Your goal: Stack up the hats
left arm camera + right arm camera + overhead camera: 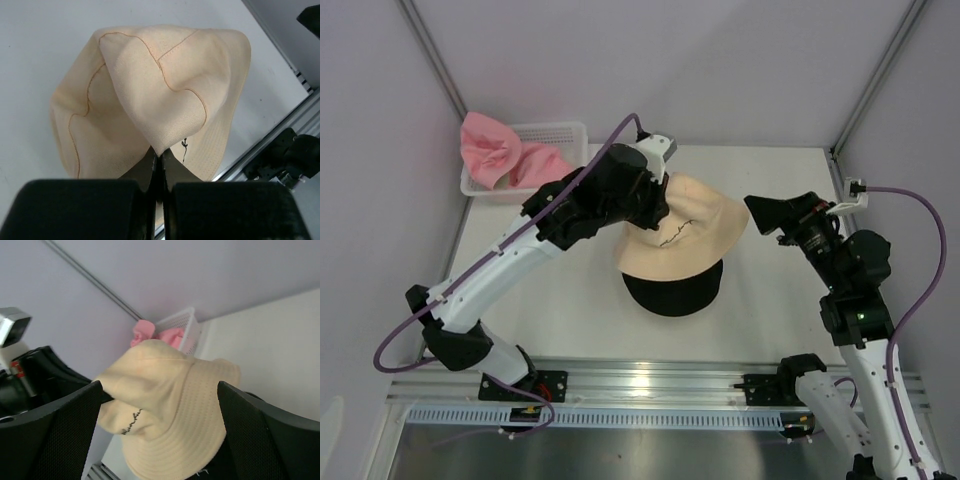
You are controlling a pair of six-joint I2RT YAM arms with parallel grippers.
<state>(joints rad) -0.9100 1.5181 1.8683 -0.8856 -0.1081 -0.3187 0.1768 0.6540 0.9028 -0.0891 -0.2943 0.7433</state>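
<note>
beige hat (685,235) with tan stitching and small dark script mark, black hat (675,292), pink hats (495,150), white mesh basket (562,129), white worktop (770,310), my left tool (159,156) black

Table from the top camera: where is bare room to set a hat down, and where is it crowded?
Free: between black hat and right arm; between left arm and black hat. Crowded: centre, beige hat over black; basket.

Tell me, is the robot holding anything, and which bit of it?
Yes. The left gripper pinches the beige hat by a fold of cloth at its crown. The right gripper is open and holds nothing.
</note>
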